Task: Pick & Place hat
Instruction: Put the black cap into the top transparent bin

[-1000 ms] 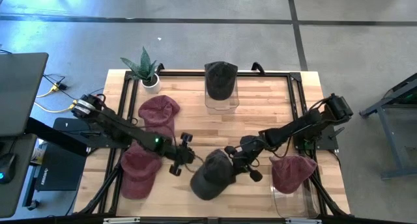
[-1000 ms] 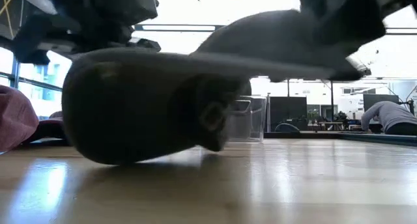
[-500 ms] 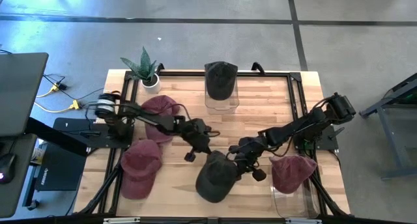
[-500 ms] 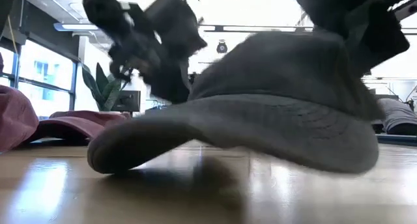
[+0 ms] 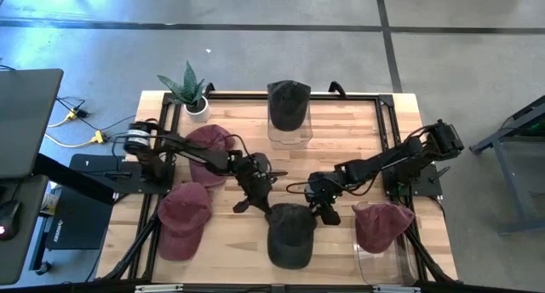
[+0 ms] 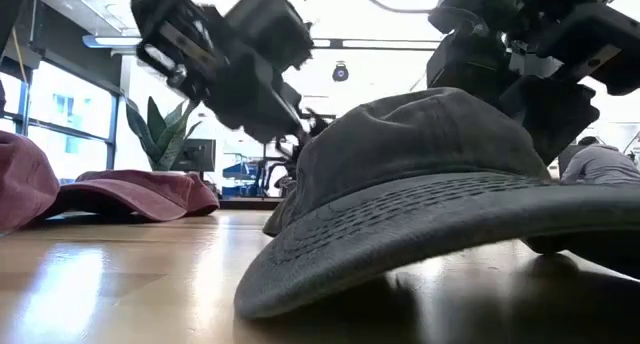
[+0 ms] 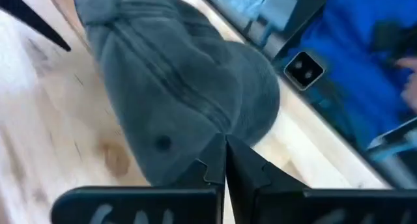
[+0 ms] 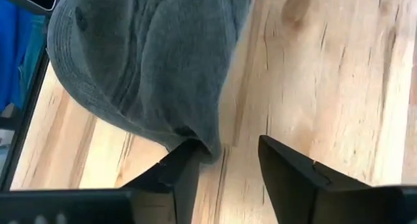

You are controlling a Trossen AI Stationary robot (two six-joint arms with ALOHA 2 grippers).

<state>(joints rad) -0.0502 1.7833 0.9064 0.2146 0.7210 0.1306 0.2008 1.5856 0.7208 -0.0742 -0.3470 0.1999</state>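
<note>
The right pincer [image 5: 322, 209] hangs just right of centre in the overhead frame, its fingers [image 8: 287, 168] parted over bare wood at the back edge of a dark grey hat [image 5: 290, 234], holding nothing. The left pincer [image 5: 253, 198] sits just left of centre, its fingers [image 7: 244, 165] pressed together and empty, pointing at the hat's crown. The dark grey hat lies flat on the wooden table [image 5: 341, 131] at lower centre of the overhead frame, near the front edge; in the level view its brim [image 6: 420, 229] fills the foreground. A second dark hat [image 5: 288, 104] rests on a clear stand [image 5: 289, 136] at upper centre. Three maroon hats lie about: one [image 5: 207, 148] at left of centre under the left arm, one [image 5: 180, 218] at lower left, and one [image 5: 381, 223] at lower right on a clear holder. A potted plant [image 5: 191, 92] stands at the table's upper left corner.
</note>
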